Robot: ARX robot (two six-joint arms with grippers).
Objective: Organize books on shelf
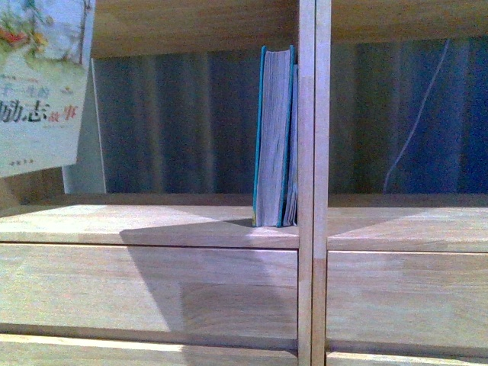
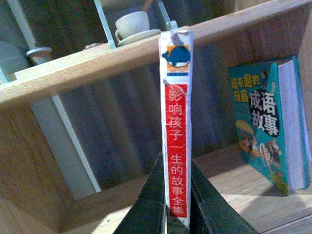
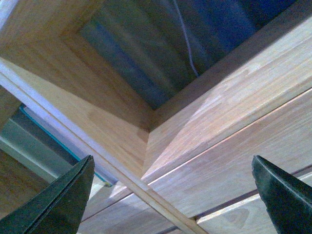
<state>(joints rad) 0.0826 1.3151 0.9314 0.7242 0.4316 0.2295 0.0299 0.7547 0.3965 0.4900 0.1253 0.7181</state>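
The teal book [image 1: 273, 137] stands upright in the light-wood shelf [image 1: 229, 225], against the central divider [image 1: 313, 183]. It also shows in the left wrist view [image 2: 265, 122]. My left gripper [image 2: 176, 204] is shut on the white paperback book [image 2: 176, 122], its red-and-white spine upright between the dark fingers [image 2: 151, 200], in front of the left compartment. Its cover [image 1: 42, 84] shows at the front view's upper left. My right gripper [image 3: 173, 200] is open and empty, facing the right compartment and drawer fronts [image 3: 253, 151].
A cup on a saucer [image 2: 134, 27] sits on the shelf board above the left compartment. A white upright post [image 1: 84, 152] stands behind the shelf at left. A thin white cable [image 1: 415, 114] hangs behind the right compartment. Drawer fronts [image 1: 152, 290] lie below.
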